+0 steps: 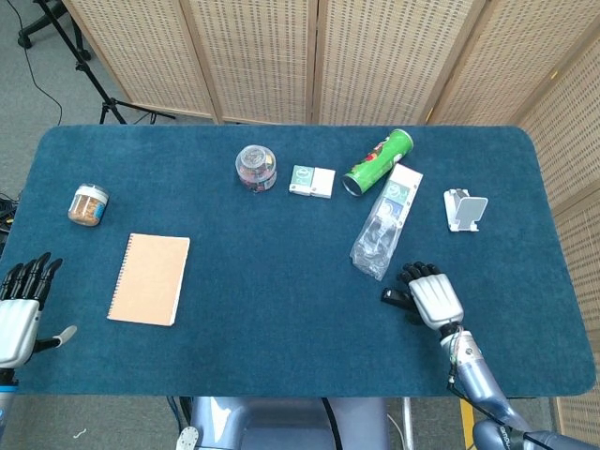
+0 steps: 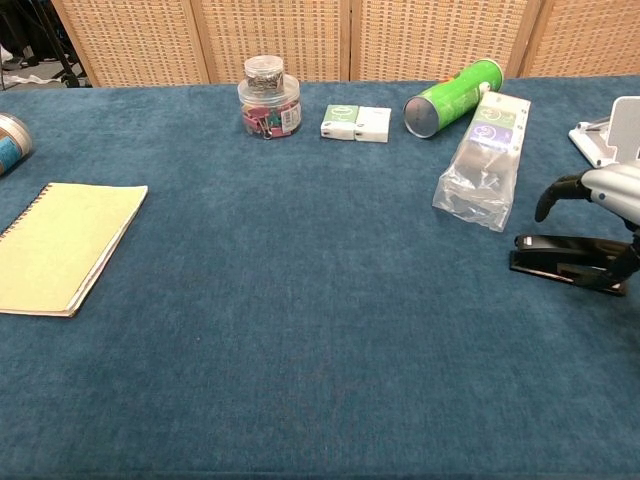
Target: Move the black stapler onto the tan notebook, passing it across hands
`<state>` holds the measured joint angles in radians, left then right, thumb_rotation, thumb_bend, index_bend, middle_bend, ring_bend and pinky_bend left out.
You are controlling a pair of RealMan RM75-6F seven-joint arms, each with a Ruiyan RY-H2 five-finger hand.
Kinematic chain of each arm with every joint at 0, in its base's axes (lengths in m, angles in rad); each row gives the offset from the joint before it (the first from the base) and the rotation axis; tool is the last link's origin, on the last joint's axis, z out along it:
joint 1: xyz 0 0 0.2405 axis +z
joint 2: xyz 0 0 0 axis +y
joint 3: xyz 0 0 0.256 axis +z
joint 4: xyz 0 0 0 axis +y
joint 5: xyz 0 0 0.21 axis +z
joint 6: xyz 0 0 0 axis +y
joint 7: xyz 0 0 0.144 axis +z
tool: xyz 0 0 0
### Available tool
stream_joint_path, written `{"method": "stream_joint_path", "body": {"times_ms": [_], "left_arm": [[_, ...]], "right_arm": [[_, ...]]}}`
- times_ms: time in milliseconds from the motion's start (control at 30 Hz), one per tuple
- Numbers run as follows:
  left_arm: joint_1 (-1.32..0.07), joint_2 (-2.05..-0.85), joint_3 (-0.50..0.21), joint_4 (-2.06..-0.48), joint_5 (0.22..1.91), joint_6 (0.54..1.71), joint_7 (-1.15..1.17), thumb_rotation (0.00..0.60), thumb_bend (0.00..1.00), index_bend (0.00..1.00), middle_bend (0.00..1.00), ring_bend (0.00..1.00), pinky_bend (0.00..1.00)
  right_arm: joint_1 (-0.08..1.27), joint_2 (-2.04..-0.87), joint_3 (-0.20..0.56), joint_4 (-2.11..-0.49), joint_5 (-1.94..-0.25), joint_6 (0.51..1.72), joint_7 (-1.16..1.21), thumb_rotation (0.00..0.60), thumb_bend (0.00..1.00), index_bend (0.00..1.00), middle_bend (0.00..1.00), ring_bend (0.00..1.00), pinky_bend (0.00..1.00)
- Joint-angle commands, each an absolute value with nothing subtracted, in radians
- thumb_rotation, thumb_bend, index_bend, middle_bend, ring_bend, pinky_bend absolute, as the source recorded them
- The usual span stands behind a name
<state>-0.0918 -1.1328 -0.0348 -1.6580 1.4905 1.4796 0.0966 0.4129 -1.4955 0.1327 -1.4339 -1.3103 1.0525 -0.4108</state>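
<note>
Stapler first: the black metal-and-plastic stapler (image 2: pixel 560 260) lies flat on the blue felt-covered table (image 1: pixel 281 281) at the lower right of the head view, just below a clear plastic packet with a green-and-white label (image 1: pixel 382 223). The right hand (image 1: pixel 427 295) sits over it, dark fingers (image 2: pixel 556 192) curled down around its rear end; whether they actually grip it I cannot tell. The tan spiral-bound notebook (image 1: pixel 149 278) rests well apart at the left. The left hand (image 1: pixel 19 314) hovers at the lower left edge, fingers apart and holding nothing. Along the upper middle stand a clear jar of coloured clips (image 1: pixel 256 168) and a green cylindrical can lying on its side (image 1: pixel 378 161).
</note>
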Motion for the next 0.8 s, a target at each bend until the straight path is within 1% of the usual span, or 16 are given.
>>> {"method": "stream_joint_path", "body": {"times_ms": [33,67,100,167,267,400,567,667,800], "left_arm": [[-0.092,-1.131,-0.034,-1.659,1.492,1.478,0.093,0.600,0.00,0.00,0.00,0.00,0.00],[-0.093,-1.132,-0.033,-1.659,1.492,1.477,0.094,0.600,0.00,0.00,0.00,0.00,0.00],[-0.093,-1.132,-0.033,-1.659,1.491,1.475,0.096,0.600,0.00,0.00,0.00,0.00,0.00],[-0.093,-1.133,-0.033,-1.660,1.490,1.475,0.098,0.600,0.00,0.00,0.00,0.00,0.00],[-0.094,-1.134,-0.033,-1.661,1.489,1.472,0.100,0.600,0.00,0.00,0.00,0.00,0.00],[-0.096,-1.135,-0.032,-1.663,1.488,1.467,0.105,0.600,0.00,0.00,0.00,0.00,0.00],[-0.097,-1.134,-0.030,-1.665,1.488,1.463,0.104,0.600,0.00,0.00,0.00,0.00,0.00],[-0.098,-1.131,-0.031,-1.666,1.486,1.460,0.098,0.600,0.00,0.00,0.00,0.00,0.00],[-0.100,-1.125,-0.033,-1.667,1.483,1.456,0.086,0.600,0.00,0.00,0.00,0.00,0.00]], "right_arm": [[0.418,-1.513,0.128,-1.405,-1.301,1.054,-0.408,0.600,0.36,0.41,0.41,0.39,0.31],[0.419,-1.520,0.125,-1.390,-1.304,1.057,-0.400,0.600,0.41,0.45,0.45,0.43,0.34],[0.419,-1.526,0.123,-1.377,-1.313,1.064,-0.388,0.600,0.45,0.48,0.48,0.46,0.36],[0.419,-1.531,0.118,-1.365,-1.330,1.077,-0.364,0.600,0.57,0.54,0.54,0.51,0.39],[0.420,-1.524,0.111,-1.372,-1.361,1.096,-0.334,0.600,0.65,0.57,0.57,0.54,0.41],[0.436,-1.505,0.111,-1.412,-1.425,1.131,-0.297,0.600,0.67,0.58,0.58,0.55,0.41],[0.485,-1.509,0.142,-1.472,-1.430,1.108,-0.330,0.600,0.67,0.58,0.58,0.55,0.41],[0.546,-1.546,0.179,-1.511,-1.404,1.062,-0.405,0.600,0.67,0.58,0.58,0.55,0.41],[0.625,-1.635,0.232,-1.504,-1.336,1.005,-0.498,0.600,0.68,0.58,0.58,0.55,0.41]]}}
